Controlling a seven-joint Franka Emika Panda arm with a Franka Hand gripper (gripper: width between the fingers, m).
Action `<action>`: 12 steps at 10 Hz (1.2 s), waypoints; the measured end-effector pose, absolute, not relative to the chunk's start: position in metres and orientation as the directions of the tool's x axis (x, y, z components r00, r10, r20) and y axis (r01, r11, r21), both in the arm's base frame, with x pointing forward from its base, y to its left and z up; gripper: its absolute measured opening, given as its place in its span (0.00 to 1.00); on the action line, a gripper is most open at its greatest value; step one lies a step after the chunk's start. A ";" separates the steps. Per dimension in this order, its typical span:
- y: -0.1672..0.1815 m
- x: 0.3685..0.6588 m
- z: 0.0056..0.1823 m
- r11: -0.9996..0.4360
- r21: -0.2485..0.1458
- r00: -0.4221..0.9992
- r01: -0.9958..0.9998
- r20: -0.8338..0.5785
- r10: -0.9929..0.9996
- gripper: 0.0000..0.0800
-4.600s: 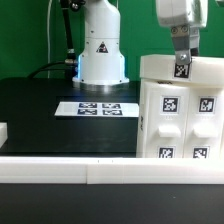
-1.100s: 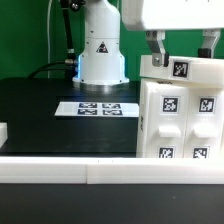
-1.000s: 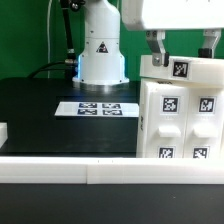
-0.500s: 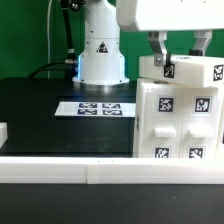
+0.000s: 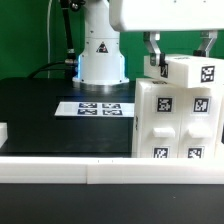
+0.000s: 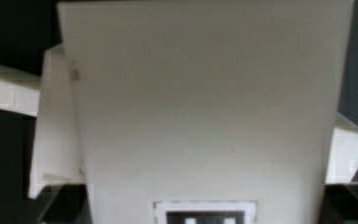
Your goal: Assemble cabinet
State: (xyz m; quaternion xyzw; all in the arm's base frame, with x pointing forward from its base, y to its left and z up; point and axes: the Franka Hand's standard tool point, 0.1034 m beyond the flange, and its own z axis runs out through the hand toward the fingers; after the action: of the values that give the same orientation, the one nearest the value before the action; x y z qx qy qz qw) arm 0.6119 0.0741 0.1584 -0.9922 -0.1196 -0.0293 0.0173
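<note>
The cabinet (image 5: 178, 122) is a large white box with black-and-white tags on its panels, standing at the exterior view's right. A white tagged top block (image 5: 197, 72) sits on it, turned at an angle. My gripper (image 5: 183, 62) straddles this block from above. One finger (image 5: 154, 55) shows at the block's left side; the other is mostly hidden behind it. In the wrist view the block's white face (image 6: 194, 100) fills the space between the fingers (image 6: 55, 140), with a tag at its edge.
The marker board (image 5: 95, 108) lies on the black table, left of the cabinet. The robot base (image 5: 100, 50) stands behind it. A white rail (image 5: 100, 170) runs along the front edge. A small white piece (image 5: 3, 131) sits at the far left.
The gripper and the top block have turned; the block's tag is still at the left corner, and another now shows at the right. The cabinet body edged slightly left.
</note>
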 end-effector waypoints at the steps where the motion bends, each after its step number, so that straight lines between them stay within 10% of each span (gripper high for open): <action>1: 0.074 0.612 0.158 -0.981 -0.030 0.980 0.189 0.061 0.187 0.69; 6: 0.076 0.612 0.157 -0.926 -0.071 0.926 -0.372 0.041 -0.375 0.69; 12: 0.089 0.611 0.156 -0.420 -0.089 0.423 -0.903 -0.021 -0.906 0.69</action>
State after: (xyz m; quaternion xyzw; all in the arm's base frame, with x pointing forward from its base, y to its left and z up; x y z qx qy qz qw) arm 0.6109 0.0890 0.1563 -0.8425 0.5367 -0.0153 0.0431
